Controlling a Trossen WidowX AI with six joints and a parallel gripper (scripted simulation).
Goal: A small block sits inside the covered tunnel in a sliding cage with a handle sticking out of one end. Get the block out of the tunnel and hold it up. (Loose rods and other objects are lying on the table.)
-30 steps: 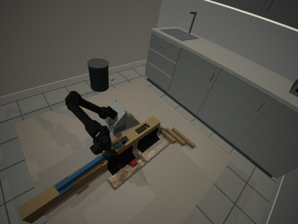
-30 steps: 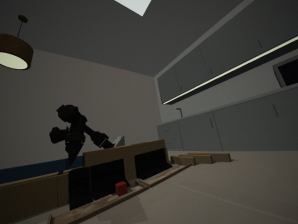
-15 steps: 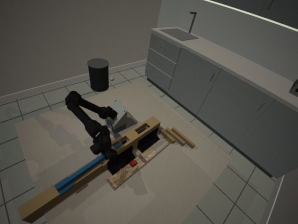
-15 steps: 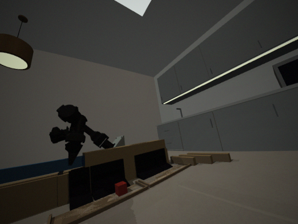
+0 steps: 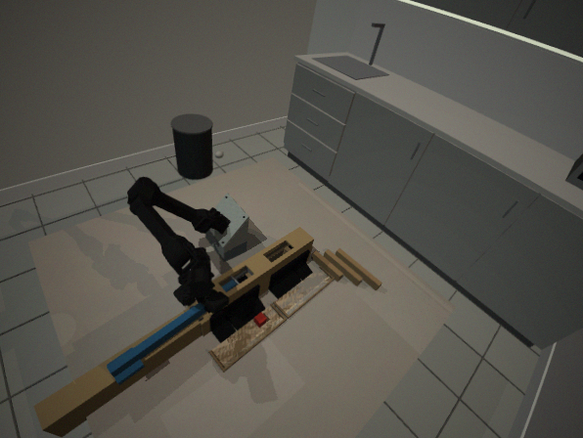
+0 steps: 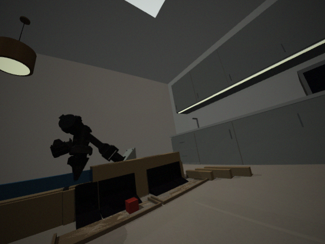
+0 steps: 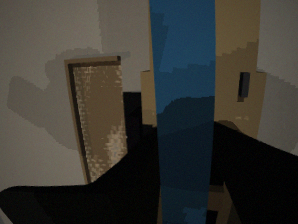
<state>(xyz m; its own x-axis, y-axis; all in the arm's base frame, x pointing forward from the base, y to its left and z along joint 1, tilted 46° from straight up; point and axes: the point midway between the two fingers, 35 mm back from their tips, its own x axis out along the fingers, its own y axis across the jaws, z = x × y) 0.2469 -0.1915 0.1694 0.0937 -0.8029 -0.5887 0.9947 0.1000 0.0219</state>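
Claw [image 7: 184, 131] on blue handle [image 5: 161, 339] [image 6: 46, 183] [image 7: 185, 75], fingertips cropped, tunnel interior dark

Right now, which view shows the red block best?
The exterior view: the red block appears largest there, standing on the wooden tray. The top view shows it smaller, from above. The wrist view shows part of the tray but no block.

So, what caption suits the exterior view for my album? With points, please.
A red block [image 5: 260, 320] [image 6: 132, 205] rests in a shallow tray [image 5: 248, 350] [image 6: 109, 231] [image 7: 95, 61], a blue bar [image 5: 158, 336] [image 6: 46, 181] [image 7: 185, 60] behind.
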